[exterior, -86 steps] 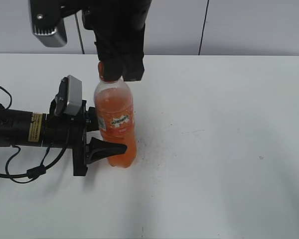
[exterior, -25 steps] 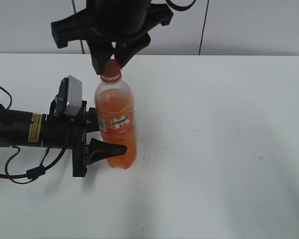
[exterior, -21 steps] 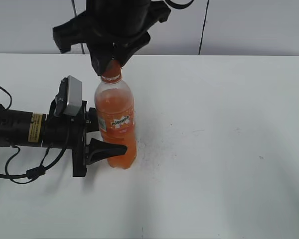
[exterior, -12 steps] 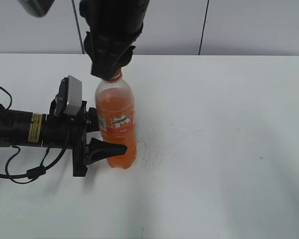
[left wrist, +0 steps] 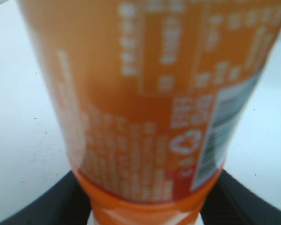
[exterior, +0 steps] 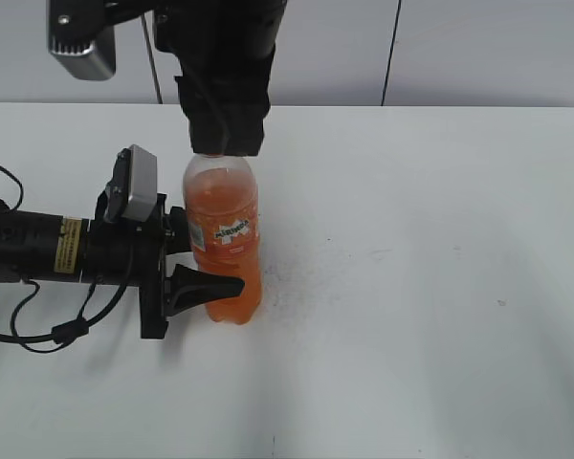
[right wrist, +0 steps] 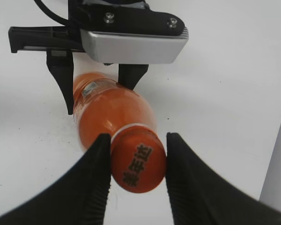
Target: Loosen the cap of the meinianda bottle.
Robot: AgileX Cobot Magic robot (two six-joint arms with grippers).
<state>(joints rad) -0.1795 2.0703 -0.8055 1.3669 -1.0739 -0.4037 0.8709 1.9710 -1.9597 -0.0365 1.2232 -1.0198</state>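
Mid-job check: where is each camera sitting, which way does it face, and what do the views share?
Exterior: front, slanting down at the table; both arms show.
Left wrist: level, close on the meinianda bottle; dark fingers flank its base.
Right wrist: looks down on the cap between its fingers, left gripper beyond.
All show the bottle.

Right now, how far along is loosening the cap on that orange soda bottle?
Done: the left gripper holds the clear plastic orange soda bottle upright on the white table. In hand: the right gripper has its jaws against the round orange screw cap. Left: twisting; no loosening shows.
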